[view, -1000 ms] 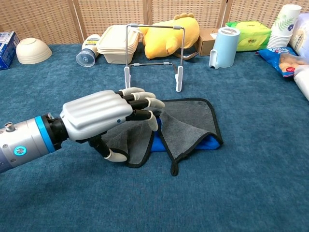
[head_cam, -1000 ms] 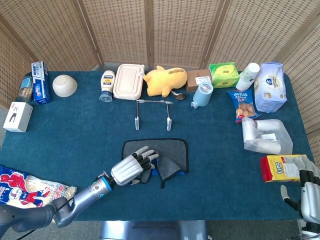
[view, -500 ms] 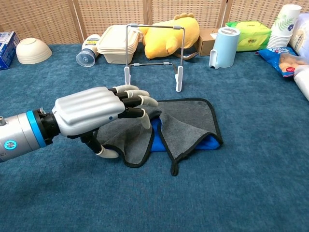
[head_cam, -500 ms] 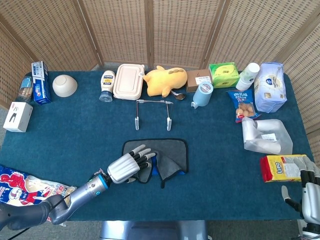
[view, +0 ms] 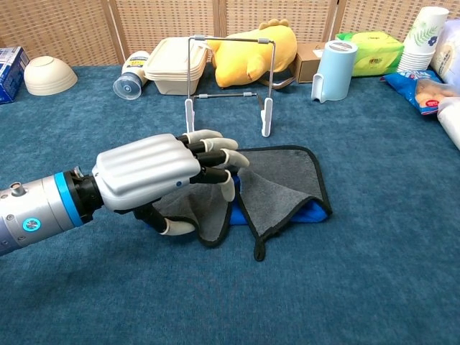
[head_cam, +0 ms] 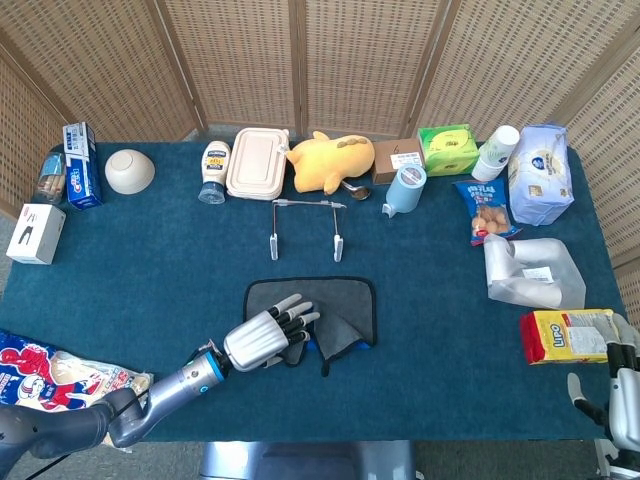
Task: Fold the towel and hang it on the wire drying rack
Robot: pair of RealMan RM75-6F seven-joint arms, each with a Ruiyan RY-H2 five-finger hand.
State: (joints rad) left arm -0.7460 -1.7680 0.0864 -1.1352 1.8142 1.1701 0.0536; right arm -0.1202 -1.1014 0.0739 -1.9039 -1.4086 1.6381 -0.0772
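Before the rack, the towel lies lengthwise left-to-right.

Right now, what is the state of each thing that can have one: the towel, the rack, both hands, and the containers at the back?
towel: on the table, partly folded, not hung.
wire drying rack: upright, bare.
left hand: fingers over the towel's left edge; grip unclear.
right hand: at the table's near right corner, mostly out of frame.
lunch box: lid on.
bowl: upside down.
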